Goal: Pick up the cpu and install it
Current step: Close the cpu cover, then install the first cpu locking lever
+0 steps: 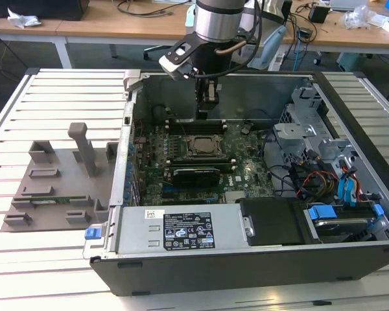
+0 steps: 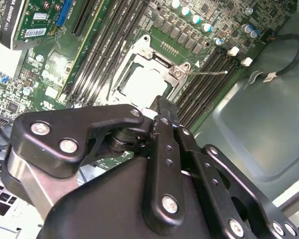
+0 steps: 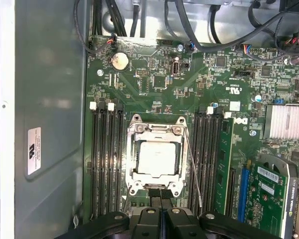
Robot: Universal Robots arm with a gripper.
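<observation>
Arm (image 1: 215,19) upright, pincer (image 1: 207,111) pointing straight down, fingers (image 3: 155,201) closed together

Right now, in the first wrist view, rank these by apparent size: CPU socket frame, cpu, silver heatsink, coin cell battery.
1. CPU socket frame, clearly largest.
2. cpu and silver heatsink: these look about alike, so I won't rank them.
3. coin cell battery, smallest.
</observation>
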